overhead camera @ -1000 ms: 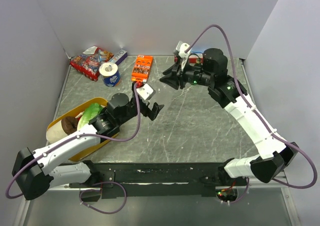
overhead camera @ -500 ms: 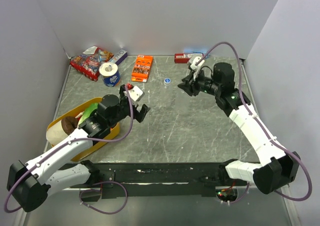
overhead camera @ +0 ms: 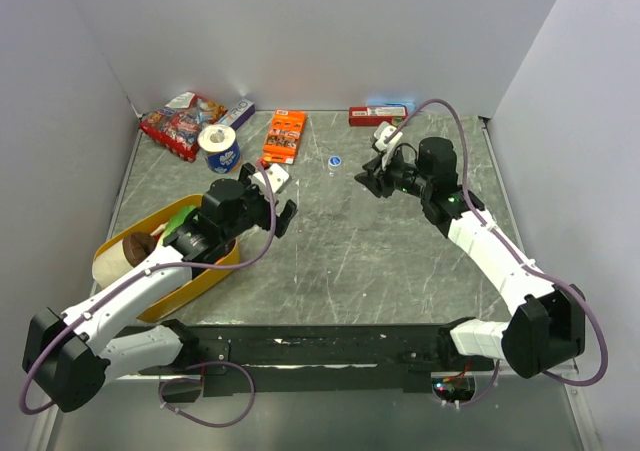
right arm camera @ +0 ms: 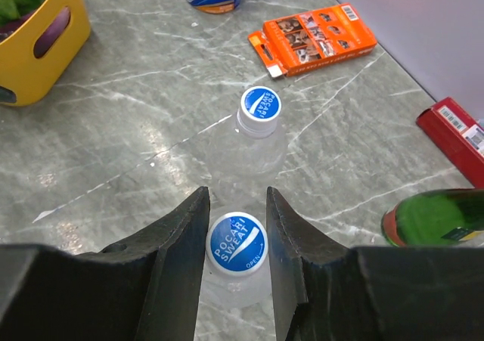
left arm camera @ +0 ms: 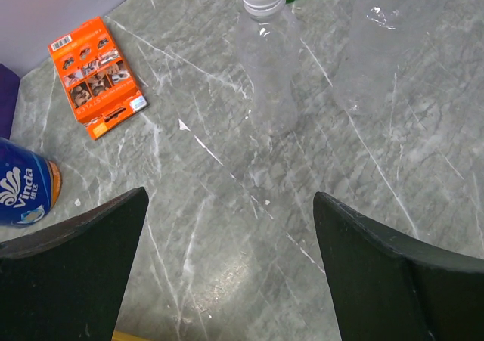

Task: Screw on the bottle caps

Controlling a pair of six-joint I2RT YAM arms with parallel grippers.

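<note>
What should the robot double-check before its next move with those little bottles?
1. Near cap sits between the right tool's fingers, both touching it: ok.
2. Near cap screwed fully tight: cannot tell.
3. Far bottle upright with its cap on: ok.
4. Left tool open and holding nothing: ok.
5. Green bottle apart from the right tool: ok.

Right wrist view: nearer bottle (right arm camera: 238, 284) largely hidden beneath its cap (right arm camera: 237, 242) and between the fingers of the right claw (right arm camera: 237, 193); contact indeterminate. Green glass bottle (right arm camera: 442, 218) cropped at right edge. Left wrist view: right-hand bottle (left arm camera: 382, 54), neck cropped by upper edge.
</note>
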